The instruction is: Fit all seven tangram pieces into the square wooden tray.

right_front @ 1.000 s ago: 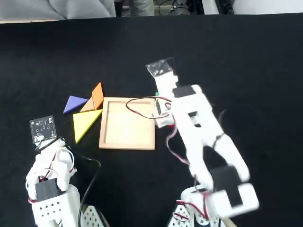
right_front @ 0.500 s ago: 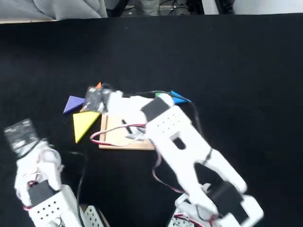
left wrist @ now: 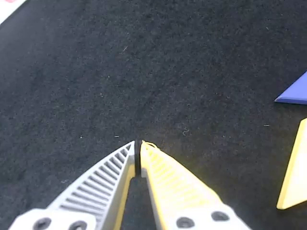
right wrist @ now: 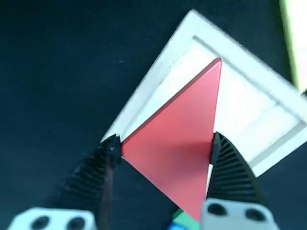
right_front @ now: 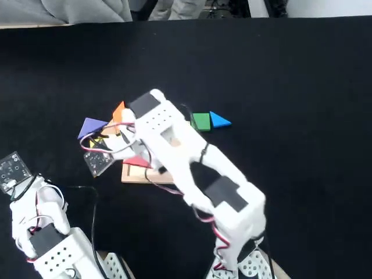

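Right end effector [right wrist: 164, 143]: pinching the red triangle [right wrist: 184, 120] by two of its edges, one black finger on each side. One tip of the triangle reaches over the floor of the tray [right wrist: 156, 76]. The rest overhangs a corner of the rim and the black desk [right wrist: 53, 62] beyond. Whether the piece rests on the rim or hangs above it cannot be determined. Seen from above, the piece sits at the tray's 8 o'clock side. The right arm [right_front: 197, 168] runs across the tray from the desk's 6 o'clock edge and covers most of it; a strip of the tray's near rim shows beneath the arm.

Left end effector [left wrist: 138, 145]: fingers pressed together, tip to tip, over the desk. The left arm [right_front: 40, 226] stands at 7 o'clock of the tray, well apart from it.

Loose pieces on the desk, outside the tray:
- Purple triangle [right_front: 90, 127], at 10 o'clock of the tray.
- Orange triangle [right_front: 119, 110], at 11 o'clock, near the purple one.
- Yellow triangle [left wrist: 293, 177], near the purple one but apart from it, as seen from the left wrist camera.
- Green piece [right_front: 201, 121], at 2 o'clock of the tray.
- Blue triangle [right_front: 220, 120], just beside the green piece on its 3 o'clock side.
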`<act>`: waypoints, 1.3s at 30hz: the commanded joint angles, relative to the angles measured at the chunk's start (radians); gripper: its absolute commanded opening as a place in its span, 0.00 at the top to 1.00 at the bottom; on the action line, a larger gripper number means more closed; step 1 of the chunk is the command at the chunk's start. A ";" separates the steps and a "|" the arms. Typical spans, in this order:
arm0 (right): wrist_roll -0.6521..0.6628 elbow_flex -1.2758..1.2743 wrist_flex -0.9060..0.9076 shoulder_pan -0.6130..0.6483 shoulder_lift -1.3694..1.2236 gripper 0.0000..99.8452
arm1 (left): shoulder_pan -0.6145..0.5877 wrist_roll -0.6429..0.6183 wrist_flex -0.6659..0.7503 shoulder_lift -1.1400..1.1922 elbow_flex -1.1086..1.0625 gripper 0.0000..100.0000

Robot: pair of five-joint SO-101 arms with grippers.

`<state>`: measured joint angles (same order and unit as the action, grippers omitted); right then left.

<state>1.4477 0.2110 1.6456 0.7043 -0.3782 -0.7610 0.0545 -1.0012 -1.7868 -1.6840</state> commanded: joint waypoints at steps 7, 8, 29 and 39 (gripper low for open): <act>0.074 0.222 0.080 0.031 -0.197 0.79 | 0.018 0.003 0.015 -0.005 -0.018 0.97; 0.049 0.225 0.077 0.037 -0.214 0.77 | 0.018 0.003 0.015 -0.005 -0.018 0.97; -0.488 0.418 0.114 -0.261 -0.087 0.94 | 0.018 0.003 0.015 -0.005 -0.018 0.97; -0.829 0.208 -0.023 -0.206 -0.263 0.99 | 0.018 0.003 -0.009 -0.011 -0.018 0.97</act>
<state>0.6636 0.4028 1.6395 0.4634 -0.6467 -0.7518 0.0545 -1.0073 -1.7868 -1.6840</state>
